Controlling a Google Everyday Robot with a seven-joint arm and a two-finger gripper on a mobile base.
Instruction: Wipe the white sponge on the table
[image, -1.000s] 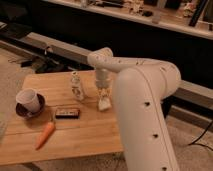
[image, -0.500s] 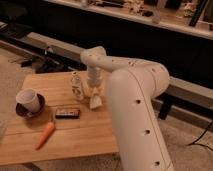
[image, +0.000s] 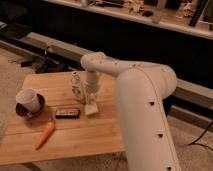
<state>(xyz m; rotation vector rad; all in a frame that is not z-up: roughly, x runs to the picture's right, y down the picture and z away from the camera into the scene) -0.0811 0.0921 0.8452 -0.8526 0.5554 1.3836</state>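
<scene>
One white sponge just beside the black bar | gripper there too, closed on it; grip: holding it | likely soft, light | take its long sides, press gently

The gripper was held low over the middle of the table, closed on the white sponge, which was seen held above the planks. A small bottle was spotted just left, a black bar beside the sponge, a carrot nearer, and a cup at the left edge.
</scene>
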